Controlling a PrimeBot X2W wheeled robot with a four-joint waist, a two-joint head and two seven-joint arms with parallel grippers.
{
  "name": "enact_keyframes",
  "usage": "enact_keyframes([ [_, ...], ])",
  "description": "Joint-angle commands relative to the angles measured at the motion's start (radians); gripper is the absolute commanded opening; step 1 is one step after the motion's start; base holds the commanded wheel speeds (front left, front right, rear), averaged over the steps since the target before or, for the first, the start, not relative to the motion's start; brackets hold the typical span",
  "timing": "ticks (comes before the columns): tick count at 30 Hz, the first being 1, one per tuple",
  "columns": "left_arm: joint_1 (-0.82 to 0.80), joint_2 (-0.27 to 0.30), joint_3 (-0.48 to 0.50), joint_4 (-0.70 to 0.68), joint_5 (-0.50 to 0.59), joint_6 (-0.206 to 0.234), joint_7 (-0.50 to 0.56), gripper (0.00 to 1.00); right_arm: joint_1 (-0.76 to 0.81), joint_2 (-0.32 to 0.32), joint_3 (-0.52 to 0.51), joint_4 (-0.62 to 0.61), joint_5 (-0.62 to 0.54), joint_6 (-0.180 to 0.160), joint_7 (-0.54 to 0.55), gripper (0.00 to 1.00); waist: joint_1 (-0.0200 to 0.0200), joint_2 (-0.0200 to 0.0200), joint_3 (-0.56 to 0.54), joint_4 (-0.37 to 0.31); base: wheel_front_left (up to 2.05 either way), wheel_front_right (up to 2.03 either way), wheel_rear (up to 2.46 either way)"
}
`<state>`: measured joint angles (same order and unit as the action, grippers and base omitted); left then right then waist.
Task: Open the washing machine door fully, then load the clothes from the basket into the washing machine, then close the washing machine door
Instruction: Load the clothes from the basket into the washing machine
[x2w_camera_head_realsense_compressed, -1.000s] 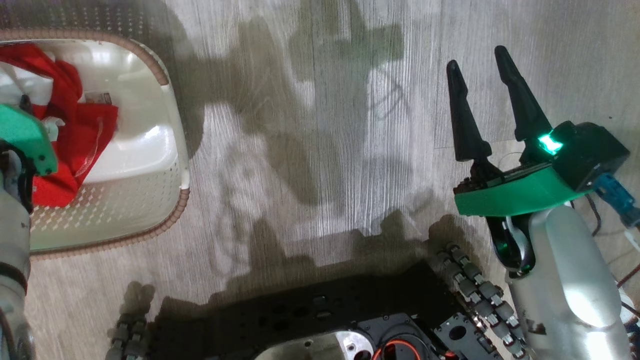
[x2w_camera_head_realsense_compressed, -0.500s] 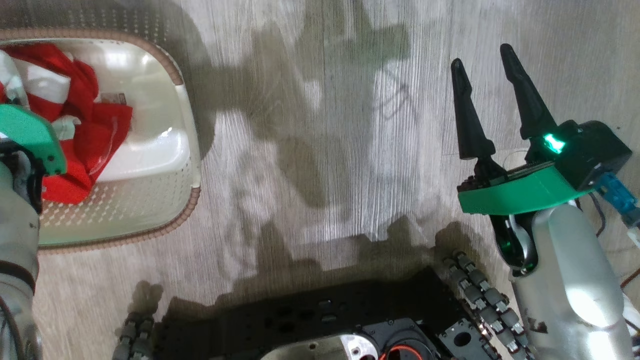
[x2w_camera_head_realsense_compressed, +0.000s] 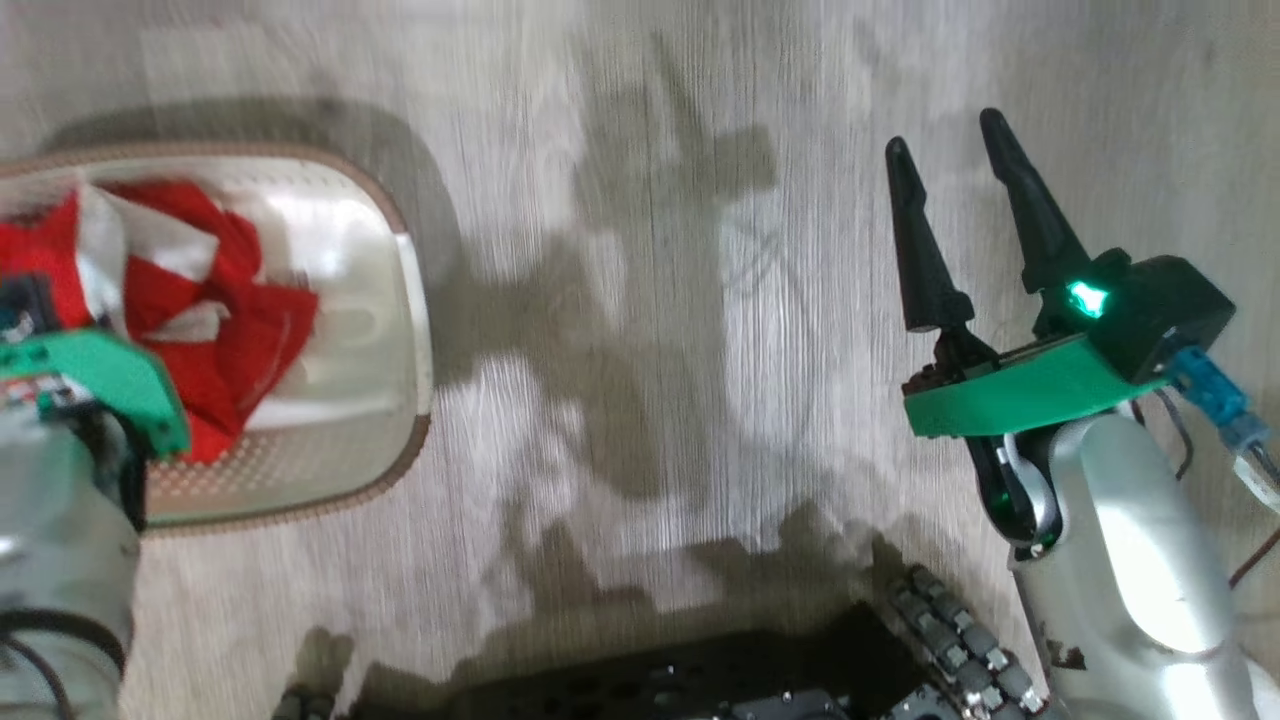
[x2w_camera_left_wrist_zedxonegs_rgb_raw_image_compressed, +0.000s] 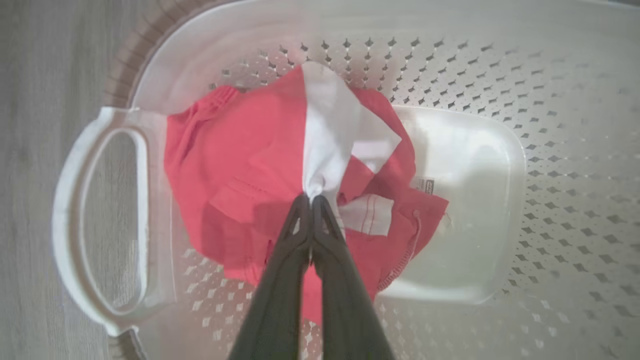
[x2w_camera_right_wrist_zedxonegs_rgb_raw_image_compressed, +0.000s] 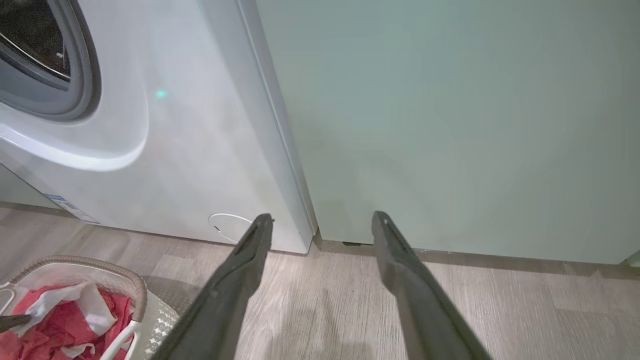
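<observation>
The cream basket (x2w_camera_head_realsense_compressed: 400, 330) (x2w_camera_left_wrist_zedxonegs_rgb_raw_image_compressed: 115, 220) (x2w_camera_right_wrist_zedxonegs_rgb_raw_image_compressed: 125, 295) stands on the floor at the left, holding the red and white clothes (x2w_camera_head_realsense_compressed: 230, 330) (x2w_camera_left_wrist_zedxonegs_rgb_raw_image_compressed: 240, 165) (x2w_camera_right_wrist_zedxonegs_rgb_raw_image_compressed: 55, 320). My left gripper (x2w_camera_left_wrist_zedxonegs_rgb_raw_image_compressed: 311, 200) is shut on a pinched white fold of the clothes inside the basket. Its green wrist (x2w_camera_head_realsense_compressed: 100, 380) hangs over the basket's near side. My right gripper (x2w_camera_head_realsense_compressed: 945, 150) (x2w_camera_right_wrist_zedxonegs_rgb_raw_image_compressed: 322, 220) is open in the air at the right, holding nothing. The white washing machine (x2w_camera_right_wrist_zedxonegs_rgb_raw_image_compressed: 190, 150) shows its grey-ringed mouth (x2w_camera_right_wrist_zedxonegs_rgb_raw_image_compressed: 75, 95) at upper left in the right wrist view. Its door is out of view.
A pale green cabinet (x2w_camera_right_wrist_zedxonegs_rgb_raw_image_compressed: 450, 125) stands right of the washer. The small round white flap (x2w_camera_right_wrist_zedxonegs_rgb_raw_image_compressed: 227, 225) sits low on the washer's front. My black wheeled base (x2w_camera_head_realsense_compressed: 700, 680) lies at the bottom of the head view, on grey wood floor (x2w_camera_head_realsense_compressed: 650, 300).
The head camera has shifted, so the basket sits lower and further right in the picture. The red clothes look bunched up higher around the left gripper.
</observation>
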<state>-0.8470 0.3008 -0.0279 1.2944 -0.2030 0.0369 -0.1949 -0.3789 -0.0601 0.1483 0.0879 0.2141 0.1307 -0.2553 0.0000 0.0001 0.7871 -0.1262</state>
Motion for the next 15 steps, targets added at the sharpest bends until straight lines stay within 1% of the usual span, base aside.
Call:
enact_keyframes([
  [1,0.057,0.033,0.026,-0.004,-0.009,-0.005,-0.018,0.00,0.028,0.010,0.025,-0.017,0.006,0.000,-0.006,1.00,0.0000,-0.0001,-0.067,0.003,0.00,0.00,0.00],
  [6,0.109,0.015,0.030,-0.006,-0.024,-0.014,-0.054,0.00,0.043,0.010,0.027,0.005,0.014,0.000,-0.006,1.00,0.0000,-0.0001,-0.167,0.012,0.00,0.00,0.00],
  [9,0.140,0.003,0.040,-0.031,-0.039,-0.023,-0.064,0.00,0.057,0.010,0.024,0.017,0.019,0.000,-0.006,1.00,0.0000,-0.0001,-0.225,0.021,0.00,0.00,0.00],
  [11,0.165,-0.010,0.058,-0.075,-0.057,-0.033,-0.066,0.00,0.068,0.010,0.018,0.023,0.021,0.000,-0.006,1.00,0.0000,-0.0001,-0.262,0.032,0.00,0.00,0.00],
  [15,0.239,-0.020,0.074,-0.181,-0.054,-0.034,-0.066,0.00,0.086,0.010,0.020,0.035,0.024,0.000,-0.006,1.00,0.0000,-0.0001,-0.334,0.046,0.00,0.00,0.00],
])
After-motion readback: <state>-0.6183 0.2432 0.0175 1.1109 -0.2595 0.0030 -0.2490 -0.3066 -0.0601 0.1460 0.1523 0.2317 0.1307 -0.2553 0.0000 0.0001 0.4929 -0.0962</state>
